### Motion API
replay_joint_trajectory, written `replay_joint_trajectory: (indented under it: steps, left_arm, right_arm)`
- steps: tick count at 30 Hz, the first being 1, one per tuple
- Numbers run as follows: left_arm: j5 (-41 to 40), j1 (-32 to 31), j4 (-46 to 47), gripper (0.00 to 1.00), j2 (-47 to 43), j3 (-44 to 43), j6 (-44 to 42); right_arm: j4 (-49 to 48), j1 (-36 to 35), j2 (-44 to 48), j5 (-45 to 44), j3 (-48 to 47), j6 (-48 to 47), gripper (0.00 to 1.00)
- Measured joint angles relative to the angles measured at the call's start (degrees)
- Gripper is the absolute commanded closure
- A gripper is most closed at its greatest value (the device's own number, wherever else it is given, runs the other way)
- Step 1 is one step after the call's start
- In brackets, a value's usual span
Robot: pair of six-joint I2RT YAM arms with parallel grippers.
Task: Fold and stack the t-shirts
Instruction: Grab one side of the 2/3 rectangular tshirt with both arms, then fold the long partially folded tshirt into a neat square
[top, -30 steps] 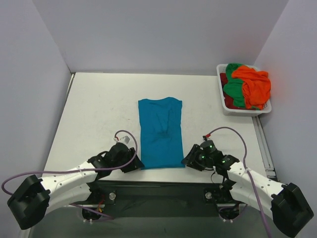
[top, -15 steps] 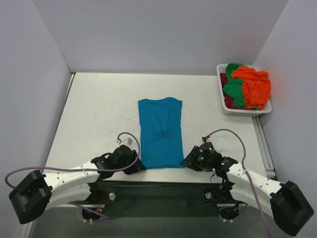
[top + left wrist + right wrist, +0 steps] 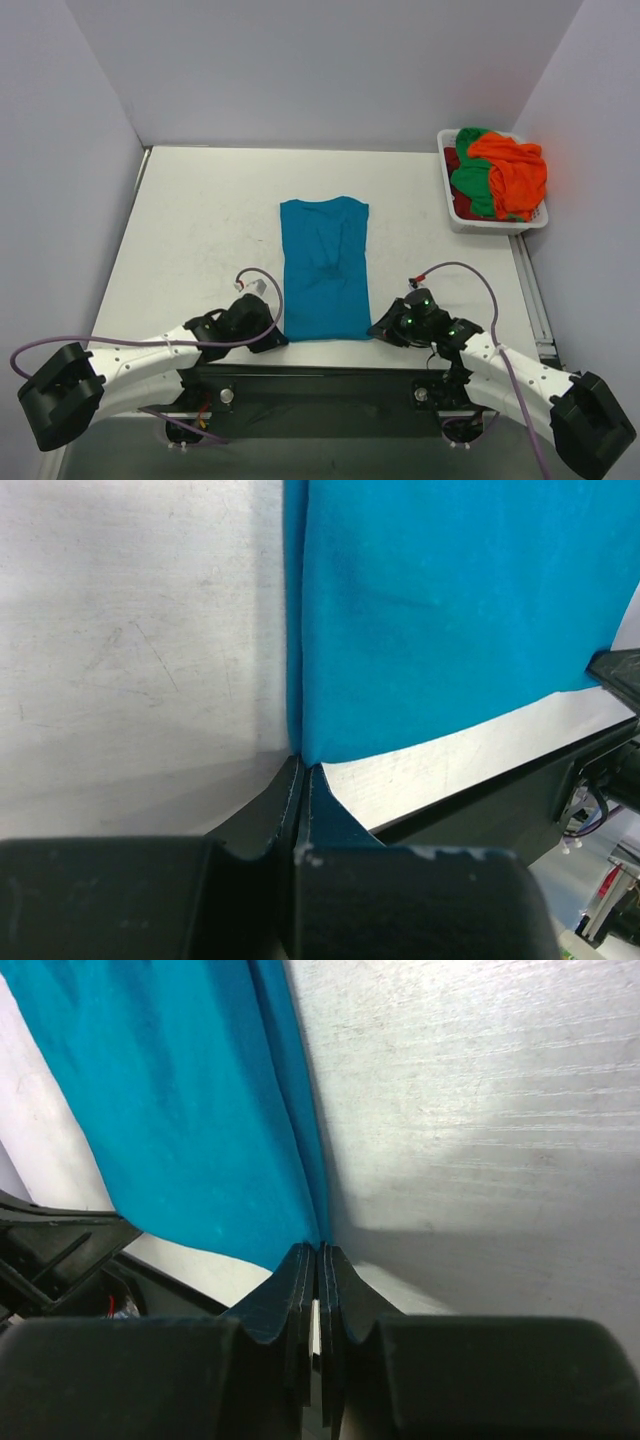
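i count one teal t-shirt (image 3: 323,268), one orange t-shirt (image 3: 516,170), one green t-shirt (image 3: 470,186), one dark red t-shirt (image 3: 452,160), one basket (image 3: 495,227), left hand (image 3: 302,780), right hand (image 3: 318,1260).

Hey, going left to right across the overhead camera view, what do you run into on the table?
left pincer → teal t-shirt → right pincer → white basket

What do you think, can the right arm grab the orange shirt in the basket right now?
Probably not yet. The jaws of the right arm are shut on the teal shirt at its near corner, so they're busy. The orange shirt sits in the white basket, far off, with nothing between.
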State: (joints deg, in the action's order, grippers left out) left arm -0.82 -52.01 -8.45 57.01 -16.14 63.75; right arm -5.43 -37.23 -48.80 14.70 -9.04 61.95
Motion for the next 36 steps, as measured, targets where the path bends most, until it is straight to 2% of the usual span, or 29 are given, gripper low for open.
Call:
replay_joint_trajectory:
  steps: [5,12,17,24,30,36]
  left_arm:
    - [-0.3,-1.7,-3.0,1.00,-2.6,0.0,-0.3]
    - [-1.8,-5.4,-10.8,1.00,-10.8,-1.3,-0.4]
    - [-3.0,-5.4,-16.0,1.00,-12.7,-7.3,-1.4]
    - [-3.9,-5.0,-19.0,1.00,-12.3,-15.1,-3.5]
    - [-2.7,-0.3,-18.7,1.00,-8.1,-20.3,-6.0]
    - [4.8,10.9,-16.0,1.00,-2.1,-23.1,-8.5]
  right_arm:
    - [2.3,-1.7,3.5,0.3,0.0,0.1,1.00]
    - [10.9,-10.5,10.4,-3.1,-2.0,0.9,1.00]
    - [16.5,-13.5,10.0,-7.1,-9.2,-0.4,1.00]
    - [20.5,-13.5,6.3,-11.1,-17.2,-3.5,1.00]
    - [22.7,-11.6,1.9,-13.0,-24.2,-6.9,1.00]
    - [23.5,-2.0,-4.8,-10.8,-31.6,-11.3,1.00]
